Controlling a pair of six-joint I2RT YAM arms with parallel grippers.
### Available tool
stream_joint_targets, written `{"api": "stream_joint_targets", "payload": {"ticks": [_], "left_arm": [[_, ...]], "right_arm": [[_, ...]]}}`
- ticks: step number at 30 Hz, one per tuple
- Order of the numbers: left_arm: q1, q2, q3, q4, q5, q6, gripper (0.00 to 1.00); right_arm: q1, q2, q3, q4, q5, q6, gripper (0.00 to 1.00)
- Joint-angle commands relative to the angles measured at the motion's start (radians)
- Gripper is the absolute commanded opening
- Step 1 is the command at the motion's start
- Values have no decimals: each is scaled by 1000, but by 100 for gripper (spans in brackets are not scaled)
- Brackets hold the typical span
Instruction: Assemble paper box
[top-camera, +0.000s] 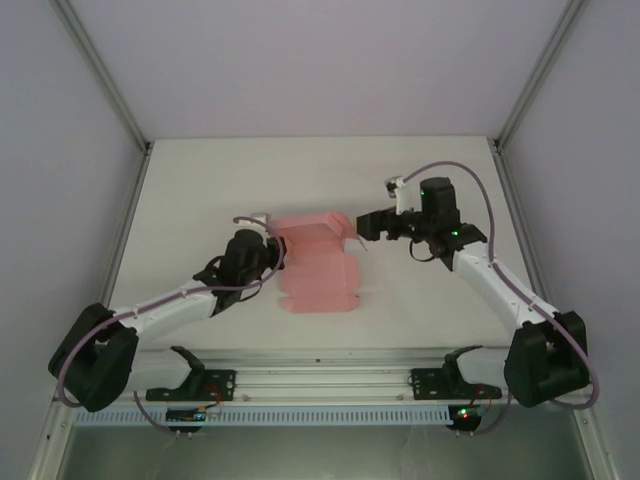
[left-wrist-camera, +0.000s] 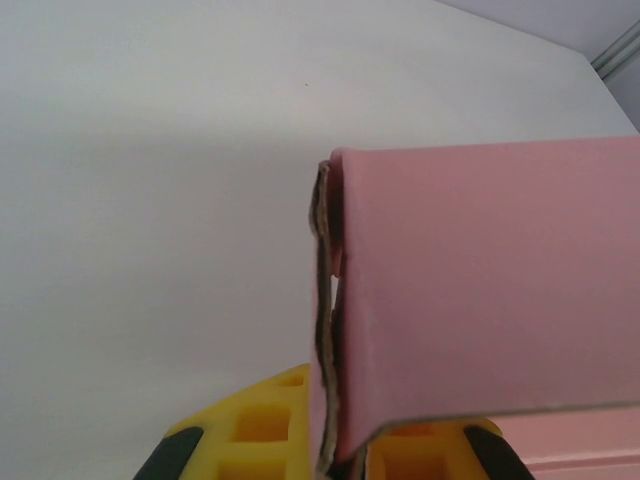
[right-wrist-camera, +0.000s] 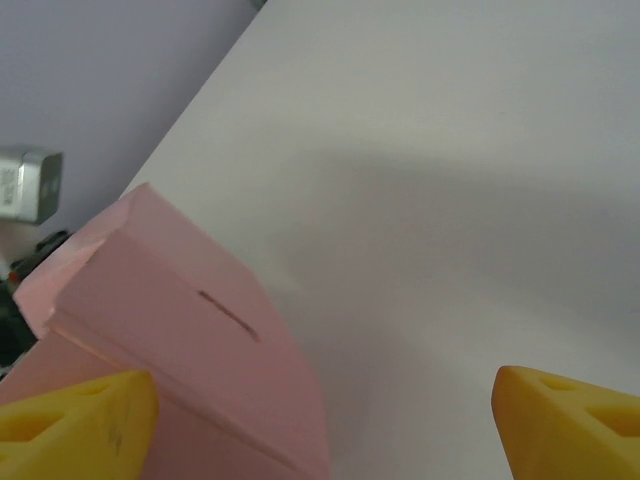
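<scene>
left hand (top-camera: 268, 238) clamped together on the left edge of the paper box (top-camera: 315, 265). in its wrist view the yellow fingers (left-wrist-camera: 280, 395) pinch a doubled card edge, and a folded pink panel stands up above them.

right hand (top-camera: 366, 224) is at the box's far right corner, spread wide apart. in its wrist view one of its fingers (right-wrist-camera: 75, 420) sits against or just beside the pink card; cannot tell if it touches. the other is well off to the right over bare bench (top-camera: 190, 200).

box lies mid-bench, between the two hands. near part lies flat with tabs spread, far part is folded up into a low wall. a short slot (right-wrist-camera: 228, 315) shows in the raised panel near the right hand.
</scene>
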Motion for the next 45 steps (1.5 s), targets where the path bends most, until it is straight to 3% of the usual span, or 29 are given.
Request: {"api": "stream_joint_targets", "payload": {"ticks": [1,12,17,19,23,34,40,45], "left_arm": [[4,-26,2,40,15,20,0],[4,-27,9,39,31,23,0],[4,-39,10,7,-7,25,0],[4,-42,10,-6,-25,27,0],[3,-45,14,-24,-40,31,0],[4,-18,41,-25,-14,47,0],[4,-8,44,-24,4,41,0],[3,-10,47,-22,23,41,0]], "right_arm": [[51,39,37,-47,-45,-59,86],[172,168,92,-11,44,-60,82],[167,120,96,-106,139,-76,78],[166,85,88,-137,157,-93,72],[168,30,75,-204,108,-191,64],[221,87,127,-215,57,-253,60],[265,139,161,-168,163,-249,58],[305,167,177,-98,441,-211,54]]}}
